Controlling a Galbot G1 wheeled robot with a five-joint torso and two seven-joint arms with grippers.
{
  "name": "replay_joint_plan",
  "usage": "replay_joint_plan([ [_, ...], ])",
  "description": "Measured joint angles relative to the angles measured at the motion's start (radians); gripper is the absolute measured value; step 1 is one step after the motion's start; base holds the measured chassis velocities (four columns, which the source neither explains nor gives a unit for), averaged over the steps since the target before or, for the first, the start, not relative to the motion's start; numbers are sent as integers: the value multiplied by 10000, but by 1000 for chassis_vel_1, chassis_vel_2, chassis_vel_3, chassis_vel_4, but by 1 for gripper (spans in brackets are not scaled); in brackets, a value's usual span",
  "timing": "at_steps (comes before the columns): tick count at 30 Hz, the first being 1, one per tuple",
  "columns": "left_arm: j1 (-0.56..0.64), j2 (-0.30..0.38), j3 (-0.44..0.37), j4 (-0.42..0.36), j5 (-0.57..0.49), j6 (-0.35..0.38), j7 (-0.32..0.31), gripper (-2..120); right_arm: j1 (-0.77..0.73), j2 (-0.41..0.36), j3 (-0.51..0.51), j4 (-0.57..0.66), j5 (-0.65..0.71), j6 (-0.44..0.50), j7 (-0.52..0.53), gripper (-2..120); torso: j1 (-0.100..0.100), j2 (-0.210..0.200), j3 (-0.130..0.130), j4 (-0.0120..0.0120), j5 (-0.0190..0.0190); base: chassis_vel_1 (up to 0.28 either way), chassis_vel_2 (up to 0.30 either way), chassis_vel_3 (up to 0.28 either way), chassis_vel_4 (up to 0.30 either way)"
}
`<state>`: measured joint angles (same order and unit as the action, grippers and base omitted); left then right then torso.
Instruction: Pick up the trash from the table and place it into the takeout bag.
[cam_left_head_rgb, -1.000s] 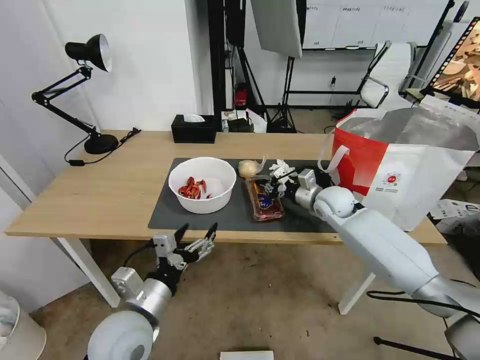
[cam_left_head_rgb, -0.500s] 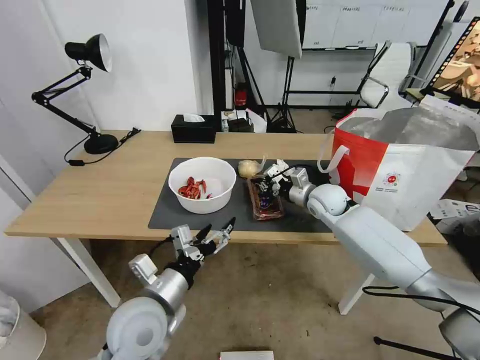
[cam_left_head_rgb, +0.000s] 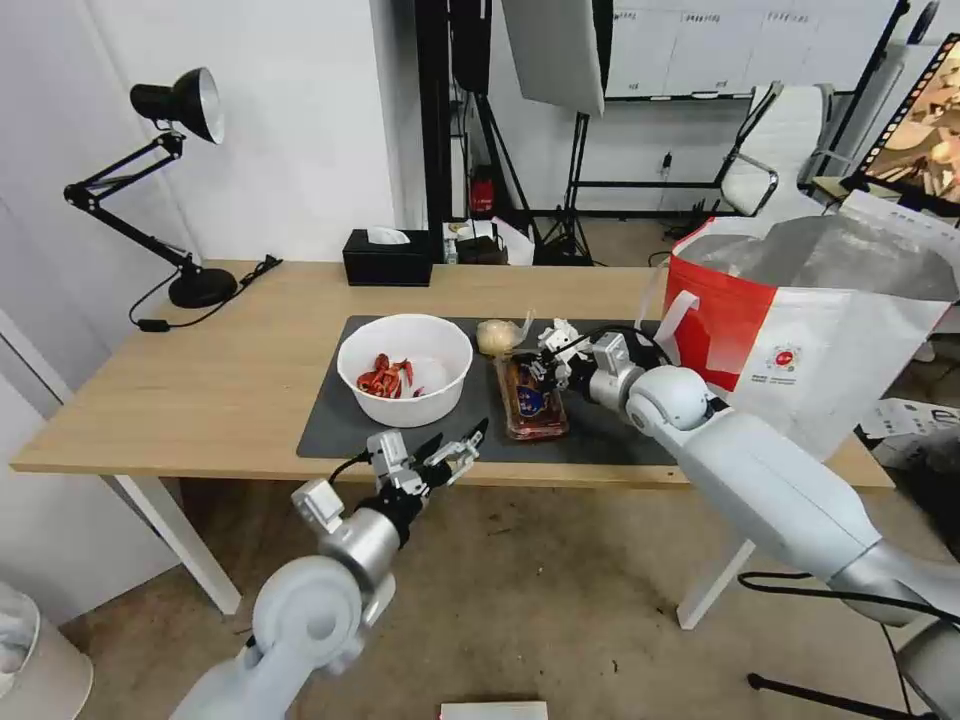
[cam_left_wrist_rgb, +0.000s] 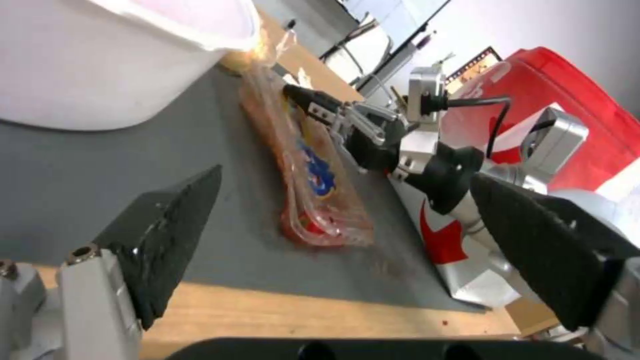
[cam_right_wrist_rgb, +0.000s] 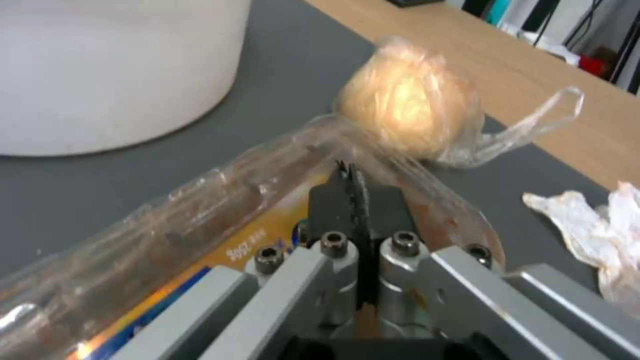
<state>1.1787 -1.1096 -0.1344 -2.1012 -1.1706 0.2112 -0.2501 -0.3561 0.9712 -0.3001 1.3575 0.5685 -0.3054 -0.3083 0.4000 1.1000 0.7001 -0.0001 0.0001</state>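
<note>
On the table (cam_left_head_rgb: 230, 380), the dark mat (cam_left_head_rgb: 335, 432) carries the trash: a white bowl (cam_left_head_rgb: 405, 368) with red scraps, a clear food container (cam_left_head_rgb: 530, 402), a beige wrapped lump (cam_left_head_rgb: 495, 337) and a crumpled tissue (cam_left_head_rgb: 562, 333). My right gripper (cam_left_head_rgb: 537, 368) is low over the container's far end; in the right wrist view its fingers (cam_right_wrist_rgb: 351, 172) are pressed together on the container's thin rim (cam_right_wrist_rgb: 267, 165), beside the lump (cam_right_wrist_rgb: 407, 110). My left gripper (cam_left_head_rgb: 458, 437) hovers open at the table's front edge, facing the container (cam_left_wrist_rgb: 313, 200). The takeout bag (cam_left_head_rgb: 810, 330) stands open at the right.
A black tissue box (cam_left_head_rgb: 388, 258) sits at the table's back edge and a black desk lamp (cam_left_head_rgb: 185, 110) at the back left. The bowl (cam_left_wrist_rgb: 120, 60) is close to my left gripper. Studio stands and a chair are behind the table.
My left arm has moved forward and right, from in front of the table edge up to it. My right gripper shifted slightly over the container's far end. The container has not visibly moved.
</note>
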Motion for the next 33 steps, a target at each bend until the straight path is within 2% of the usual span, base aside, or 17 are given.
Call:
replay_joint_plan([
  [11, -1259, 19, 643, 564, -810, 259, -708, 100, -61, -74, 95, 105, 121, -475, 177, 0, 0, 0, -1, 1, -1, 0, 0, 0, 0],
  [22, -2010, -228, 1315, 1140, -1292, 448, -935, 100, -111, 1, 112, 88, 157, -483, 227, 0, 0, 0, -1, 1, 0, 0, 0, 0, 0],
  [33, -3059, -535, 1553, 1969, -2688, 749, -1426, 100, -45, -42, 63, 129, 250, -514, 253, 0, 0, 0, 0, 0, 0, 0, 0, 0, 0],
])
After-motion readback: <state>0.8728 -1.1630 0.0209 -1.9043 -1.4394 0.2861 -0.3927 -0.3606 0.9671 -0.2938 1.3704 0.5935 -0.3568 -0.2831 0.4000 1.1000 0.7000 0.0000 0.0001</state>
